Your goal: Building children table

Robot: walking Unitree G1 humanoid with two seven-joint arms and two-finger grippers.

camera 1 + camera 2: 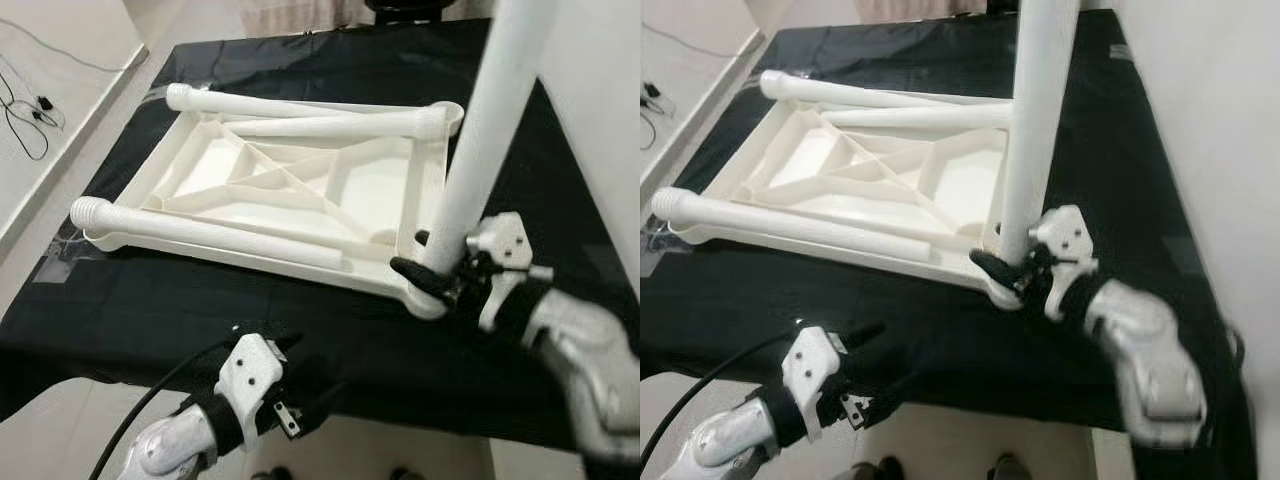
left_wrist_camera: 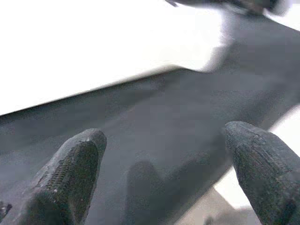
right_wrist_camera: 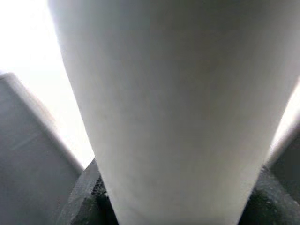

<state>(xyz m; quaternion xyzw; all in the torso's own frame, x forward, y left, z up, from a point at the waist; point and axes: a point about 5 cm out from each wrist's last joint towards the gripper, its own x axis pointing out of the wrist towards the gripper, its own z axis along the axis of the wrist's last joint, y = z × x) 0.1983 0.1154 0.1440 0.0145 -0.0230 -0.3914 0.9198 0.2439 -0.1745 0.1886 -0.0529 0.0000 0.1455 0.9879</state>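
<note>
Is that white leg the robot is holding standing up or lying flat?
Standing up. The white leg rises steeply from the tabletop's near right corner, gripped low by the right gripper; three other legs lie flat.

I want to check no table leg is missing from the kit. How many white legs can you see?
4. One upright leg stands at the tabletop's near right corner, held by the right pincer. Three lie on the upturned tabletop: far edge, beside it, near edge.

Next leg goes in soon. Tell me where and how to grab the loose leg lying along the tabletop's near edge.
Grip the near leg mid-shaft, coming from above with fingers straddling it. It lies flat and round on the upturned tabletop, its threaded end pointing left; the left hand is open nearby.
</note>
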